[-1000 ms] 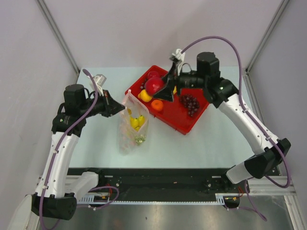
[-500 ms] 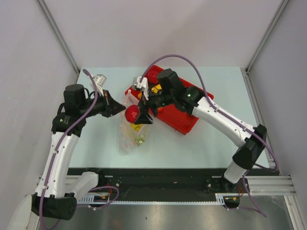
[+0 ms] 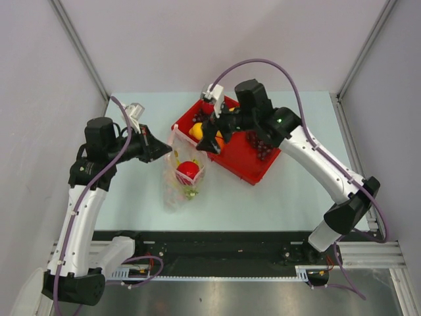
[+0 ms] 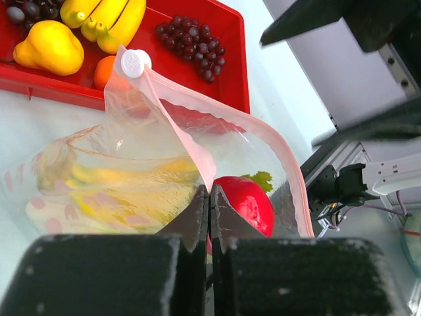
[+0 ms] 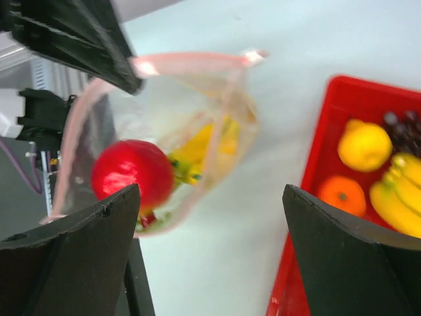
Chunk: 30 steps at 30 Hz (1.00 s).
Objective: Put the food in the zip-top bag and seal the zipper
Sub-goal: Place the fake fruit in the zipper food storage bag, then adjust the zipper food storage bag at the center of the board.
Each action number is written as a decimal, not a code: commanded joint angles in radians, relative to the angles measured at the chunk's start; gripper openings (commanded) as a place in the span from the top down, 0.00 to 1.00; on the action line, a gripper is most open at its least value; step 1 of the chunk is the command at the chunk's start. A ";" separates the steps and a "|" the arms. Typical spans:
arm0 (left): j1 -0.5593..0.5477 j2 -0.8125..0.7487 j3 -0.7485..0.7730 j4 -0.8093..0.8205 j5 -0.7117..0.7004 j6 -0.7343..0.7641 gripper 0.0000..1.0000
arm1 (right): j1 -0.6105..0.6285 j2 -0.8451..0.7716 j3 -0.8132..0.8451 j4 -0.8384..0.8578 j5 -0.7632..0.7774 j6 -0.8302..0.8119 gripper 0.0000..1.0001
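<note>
Looking down from above, the pale table (image 3: 296,197) takes up most of the scene. The red tray (image 3: 245,166) sits at an angle toward the back middle, and the clear bag (image 3: 175,192) lies just beside its left corner, mouth facing the far side. The left gripper (image 4: 209,204) comes in from the left with its jaws pressed together on the bag's mouth edge, pinching the plastic and holding the mouth up and open. The right gripper (image 3: 209,141) hangs over the gap between bag and tray, jaws spread wide with nothing between them. Inside the bag there's a red apple (image 3: 188,169) sitting near the mouth, with bananas (image 4: 125,197) deeper in and a bit of green stalk (image 3: 191,193) below the apple. In the tray are another banana bunch (image 5: 398,197), dark grapes (image 4: 191,43), a yellow pear and an orange (image 5: 343,195), all loose on the tray floor. The pink zipper (image 4: 186,135) is unsealed, looping around the open mouth, one side pulled away from the other. Its little white slider (image 4: 135,64) is parked at the end nearest the tray.
</note>
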 commanded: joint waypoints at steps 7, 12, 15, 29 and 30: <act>0.007 -0.031 0.017 0.024 0.010 -0.002 1.00 | -0.047 0.023 -0.039 -0.125 -0.070 0.049 0.23; 0.007 -0.043 0.017 -0.006 -0.002 0.016 1.00 | -0.033 0.082 -0.010 -0.166 -0.199 0.050 0.57; 0.007 -0.063 0.037 -0.066 -0.020 0.070 1.00 | -0.049 0.093 0.030 -0.166 -0.259 0.068 1.00; 0.005 -0.126 0.140 -0.410 -0.219 0.410 1.00 | -0.003 0.104 0.173 -0.129 -0.311 0.136 1.00; 0.005 -0.118 0.075 -0.425 -0.238 0.410 1.00 | -0.001 0.153 0.243 -0.148 -0.327 0.157 1.00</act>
